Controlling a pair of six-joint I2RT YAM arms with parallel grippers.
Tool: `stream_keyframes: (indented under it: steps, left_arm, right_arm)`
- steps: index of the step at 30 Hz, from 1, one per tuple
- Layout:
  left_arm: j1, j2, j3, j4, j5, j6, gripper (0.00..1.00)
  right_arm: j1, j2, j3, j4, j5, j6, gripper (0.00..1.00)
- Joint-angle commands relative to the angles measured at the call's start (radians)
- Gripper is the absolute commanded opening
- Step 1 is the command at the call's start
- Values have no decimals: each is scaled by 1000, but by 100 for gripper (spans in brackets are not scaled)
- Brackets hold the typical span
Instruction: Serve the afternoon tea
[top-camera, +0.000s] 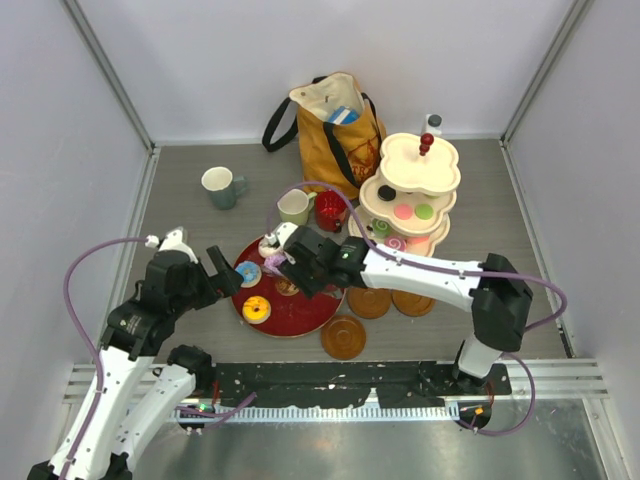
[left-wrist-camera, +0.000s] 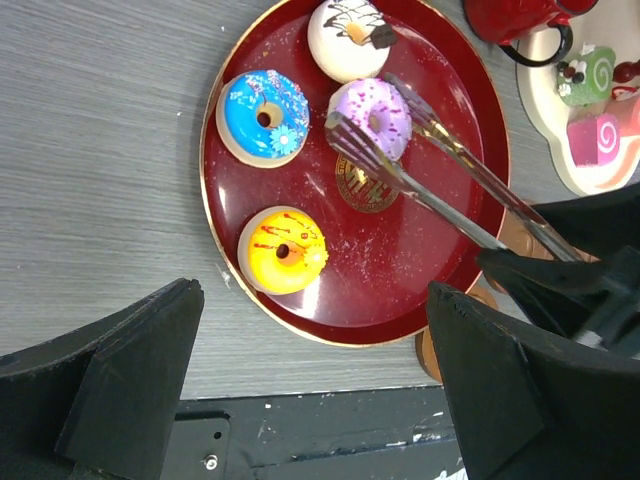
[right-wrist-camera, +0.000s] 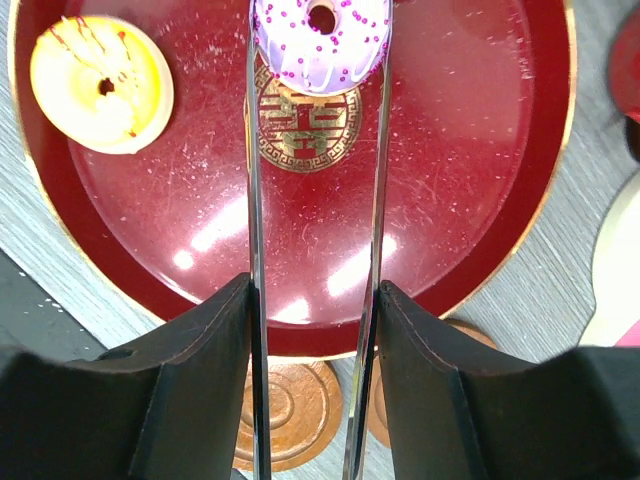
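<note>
**Tongs (right-wrist-camera: 252, 200) flank purple donut (right-wrist-camera: 320, 40)**

The right gripper (right-wrist-camera: 313, 300) clamps the tongs. The purple donut lies between their tips on the red tray (right-wrist-camera: 480, 200), ahead of the fingers. The left gripper (left-wrist-camera: 312, 330) hangs agape near the tray's edge.

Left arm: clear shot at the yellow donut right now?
Probably yes. The left gripper is open beside the tray's left edge, the yellow donut lies uncovered near that edge, and the tongs straddle the purple donut farther off.
</note>
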Motion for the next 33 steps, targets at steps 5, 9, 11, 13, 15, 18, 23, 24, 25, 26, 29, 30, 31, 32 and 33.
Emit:
stream_keyframes:
  steps: [5,9,11,13,15,18,23,24,25,26,29,30,31,32,33]
  left_arm:
    - [5,-16,15,7,-14,0,100]
    - [5,-7,18,2,-12,2,100]
    - [5,-5,17,7,-11,2,100]
    - [5,-10,15,7,-11,2,100]
    - [5,-7,15,7,-12,-3,100]
    - [5,15,26,11,-12,-7,100]
    - [5,79,103,17,-23,2,100]
    - [5,88,122,17,-24,5,100]
    - [5,104,136,19,-24,9,100]
    - [5,113,156,20,-27,14,100]
    - [4,147,202,23,-41,25,100]
    - [5,157,213,22,-44,29,100]
    - [5,170,227,22,-46,33,100]
    - [5,179,238,22,-47,36,100]
    - [5,191,247,22,-47,37,100]
  right_arm:
    - [9,-278,-83,37,103,122,43]
    - [9,-392,-112,-1,126,154,42]
    - [9,-441,-111,-25,149,161,42]
    - [7,-480,-96,-54,184,167,42]
    - [-5,-507,-62,-88,211,173,42]
    - [-68,-530,-16,-134,212,180,42]
    - [-200,-559,64,-167,141,170,41]
    - [-236,-564,72,-170,136,167,41]
    - [-253,-566,93,-179,126,161,41]
    - [-292,-564,116,-183,123,159,41]
    - [-385,-553,159,-200,92,145,41]
    - [-402,-550,180,-202,84,144,41]
    - [-440,-543,190,-203,61,135,41]
    - [-454,-538,211,-205,54,131,41]
    - [-491,-529,223,-211,44,131,41]
